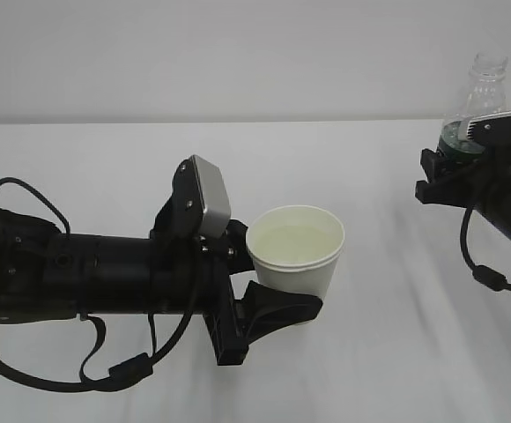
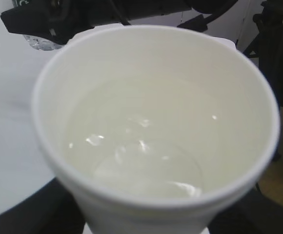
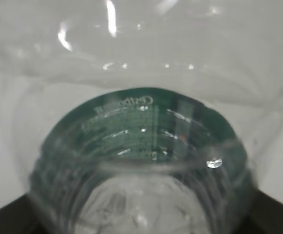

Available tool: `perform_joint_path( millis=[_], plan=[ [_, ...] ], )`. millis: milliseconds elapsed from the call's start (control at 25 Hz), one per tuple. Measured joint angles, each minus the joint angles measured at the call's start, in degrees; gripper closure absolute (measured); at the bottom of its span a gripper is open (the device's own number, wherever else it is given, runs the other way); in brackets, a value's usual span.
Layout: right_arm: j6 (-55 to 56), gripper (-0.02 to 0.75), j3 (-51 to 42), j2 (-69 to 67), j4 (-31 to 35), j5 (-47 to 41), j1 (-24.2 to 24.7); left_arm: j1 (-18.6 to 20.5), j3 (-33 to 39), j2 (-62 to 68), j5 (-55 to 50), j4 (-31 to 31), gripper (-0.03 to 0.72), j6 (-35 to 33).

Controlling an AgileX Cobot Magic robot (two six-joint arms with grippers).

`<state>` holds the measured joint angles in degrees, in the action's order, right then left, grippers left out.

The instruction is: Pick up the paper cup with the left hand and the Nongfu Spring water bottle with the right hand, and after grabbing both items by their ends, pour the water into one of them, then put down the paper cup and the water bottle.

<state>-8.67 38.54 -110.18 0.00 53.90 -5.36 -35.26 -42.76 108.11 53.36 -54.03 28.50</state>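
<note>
Paper cup (image 1: 295, 251) w/ water (image 2: 141, 146) in it, clamped in left end effector (image 1: 269, 282).
C'estbon water bottle (image 1: 477, 101) upright, clamped in right end effector (image 1: 454, 163), well apart. Pour looks done; both still to set on desk (image 1: 388, 352).

The left arm (image 1: 88, 278) lies low and almost level, reaching in from the left edge toward the middle. Its gripper (image 1: 277, 282) has a grey block on top and its jaws are clamped round the sides of the paper cup (image 1: 295, 256), held upright. The right gripper (image 1: 454, 163) sits high at the right edge, closed about the lower body of the upright bottle (image 1: 480, 92), a black cable looping beneath.
</note>
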Motion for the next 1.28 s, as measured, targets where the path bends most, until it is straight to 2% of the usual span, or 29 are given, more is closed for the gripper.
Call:
perform_joint_path(
  millis=[1280],
  plan=[
    [2.9, 0.246, 0.0, -10.8, 2.9, 10.0, 0.0, 0.0, 0.0, 0.0, 0.0, 1.4, 0.216, 0.0]
  ],
)
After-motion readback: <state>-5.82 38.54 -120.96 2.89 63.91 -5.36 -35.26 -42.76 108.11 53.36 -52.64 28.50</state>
